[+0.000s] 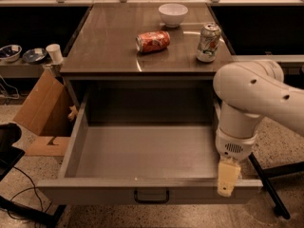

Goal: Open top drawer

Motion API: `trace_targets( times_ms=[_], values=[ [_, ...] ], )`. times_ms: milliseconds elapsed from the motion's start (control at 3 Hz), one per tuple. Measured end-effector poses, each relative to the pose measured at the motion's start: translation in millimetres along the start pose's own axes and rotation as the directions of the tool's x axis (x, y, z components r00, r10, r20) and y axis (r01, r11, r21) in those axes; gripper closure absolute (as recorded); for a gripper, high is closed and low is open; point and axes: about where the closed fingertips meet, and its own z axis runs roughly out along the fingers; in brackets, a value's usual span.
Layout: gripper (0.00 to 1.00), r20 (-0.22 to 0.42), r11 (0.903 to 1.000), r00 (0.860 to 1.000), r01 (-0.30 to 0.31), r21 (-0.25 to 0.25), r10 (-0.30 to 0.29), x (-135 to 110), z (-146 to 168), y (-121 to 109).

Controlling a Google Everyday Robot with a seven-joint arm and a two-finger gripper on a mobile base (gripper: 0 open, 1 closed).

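Note:
The top drawer stands pulled far out from under the counter, showing its deep grey bare interior. Its front panel runs along the bottom of the view, with a dark loop handle at its centre. My gripper hangs at the end of the white arm over the drawer's front right corner, right of the handle and not on it. Its pale fingers point down at the top edge of the front panel.
On the counter a red can lies on its side, a silver can stands upright and a white bowl sits at the back. A cardboard box stands at the left. A shelf with bowls and a cup is further left.

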Motion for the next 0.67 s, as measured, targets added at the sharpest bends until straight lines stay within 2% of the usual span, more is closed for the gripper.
trace_targets(
  times_ms=[333,667],
  values=[
    [0.0,0.009,0.9969,0.999,0.04,0.068,-0.041,-2.2,-57.2,6.8],
    [0.0,0.085,0.9772,0.989,0.103,0.186,-0.12,0.7,-127.9,28.1]
  ],
)
